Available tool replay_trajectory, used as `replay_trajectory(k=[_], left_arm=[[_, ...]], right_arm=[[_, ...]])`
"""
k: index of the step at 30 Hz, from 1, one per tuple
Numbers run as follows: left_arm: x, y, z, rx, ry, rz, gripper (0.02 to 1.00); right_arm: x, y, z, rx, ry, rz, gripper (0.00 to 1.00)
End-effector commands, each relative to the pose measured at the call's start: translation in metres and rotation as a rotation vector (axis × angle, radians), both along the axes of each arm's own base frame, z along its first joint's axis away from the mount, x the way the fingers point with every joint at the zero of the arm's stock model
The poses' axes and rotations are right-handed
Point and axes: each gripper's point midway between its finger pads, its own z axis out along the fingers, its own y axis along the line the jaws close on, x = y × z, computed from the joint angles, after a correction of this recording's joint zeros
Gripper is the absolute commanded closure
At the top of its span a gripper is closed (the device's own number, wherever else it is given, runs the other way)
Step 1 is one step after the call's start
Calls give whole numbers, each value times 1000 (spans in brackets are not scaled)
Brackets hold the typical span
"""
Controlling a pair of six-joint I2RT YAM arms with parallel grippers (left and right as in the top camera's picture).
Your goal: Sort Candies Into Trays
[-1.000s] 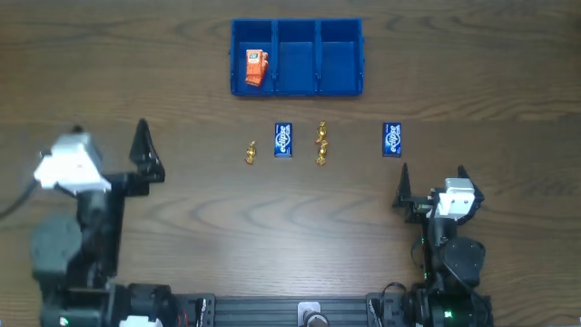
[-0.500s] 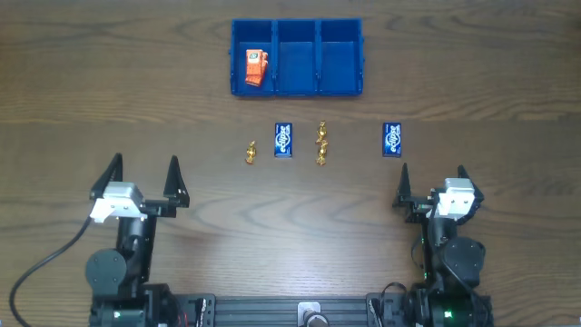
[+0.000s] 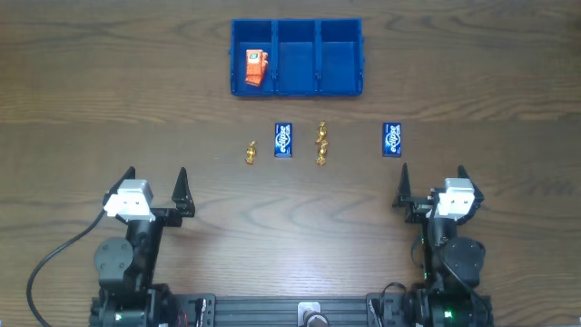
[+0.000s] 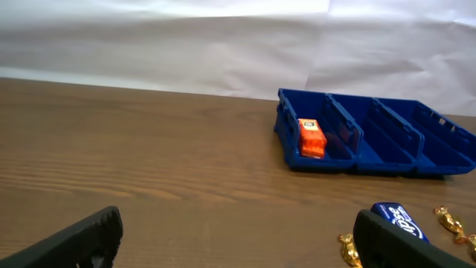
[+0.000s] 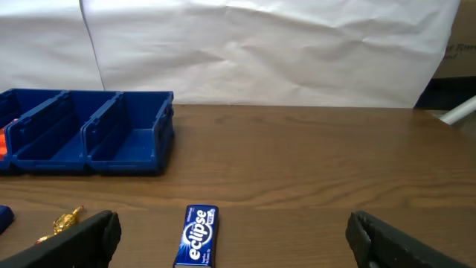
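On the table (image 3: 109,82), two blue packs (image 3: 284,140) (image 3: 392,140), three gold candies (image 3: 251,153) (image 3: 320,134) (image 3: 320,156)

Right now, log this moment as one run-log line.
left gripper open, empty | right gripper open, empty | blue tray: one orange candy in left-end bin | two blue packs, gold candies on table

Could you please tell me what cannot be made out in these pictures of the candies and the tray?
1. Top view: the middle gold candies are too small to tell whether they touch.
2. Left wrist view: the blue packet is partly hidden behind a finger of the left gripper.
3. Right wrist view: the picture's edge cuts off the tray, leaving a sliver of the orange candy.
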Motion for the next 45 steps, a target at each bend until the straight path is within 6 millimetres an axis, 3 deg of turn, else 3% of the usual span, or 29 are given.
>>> replay_trajectory(k=[1, 14, 17, 19, 21, 24, 26, 30, 32, 35, 38, 39, 44, 45], left_arm=[[-1, -2, -16, 10, 47, -12, 20], [-1, -2, -17, 10, 48, -12, 20], [-1, -2, -17, 10, 48, -12, 23], [-1, -2, -17, 10, 48, -12, 20], [-1, -2, -17, 10, 48, -12, 20], [-1, -2, -17, 10, 48, -12, 20], [-1, -2, -17, 10, 48, -12, 20], [-1, -2, -17, 10, 48, -12, 20], [-1, -2, -17, 10, 48, -12, 20], [-1, -2, -17, 10, 48, -12, 20], [-1, -2, -17, 10, 48, -12, 20], [-1, -2, -17, 10, 48, -12, 23], [-1, -2, -17, 10, 48, -12, 20], [-1, -2, -17, 10, 48, -12, 20]], right_arm=[[0, -1, -1, -14, 2, -2, 3], [0, -1, -1, -14, 1, -3, 3], [0, -1, 14, -14, -58, -3, 3], [0, -1, 3, -13, -15, -2, 3], [0, 1, 7, 2, -31, 6, 3], [1, 3, 37, 96, -33, 14, 3], [5, 4, 68, 104, 29, 18, 3], [41, 4, 122, 101, 277, 6, 3], [59, 5, 125, 102, 415, 0, 3], [88, 6, 103, 102, 669, -9, 3], [112, 7, 54, 109, 896, -22, 3], [119, 10, 26, 118, 980, -14, 3], [124, 19, -54, 131, 1216, -15, 3], [123, 22, -62, 127, 1242, -11, 3]])
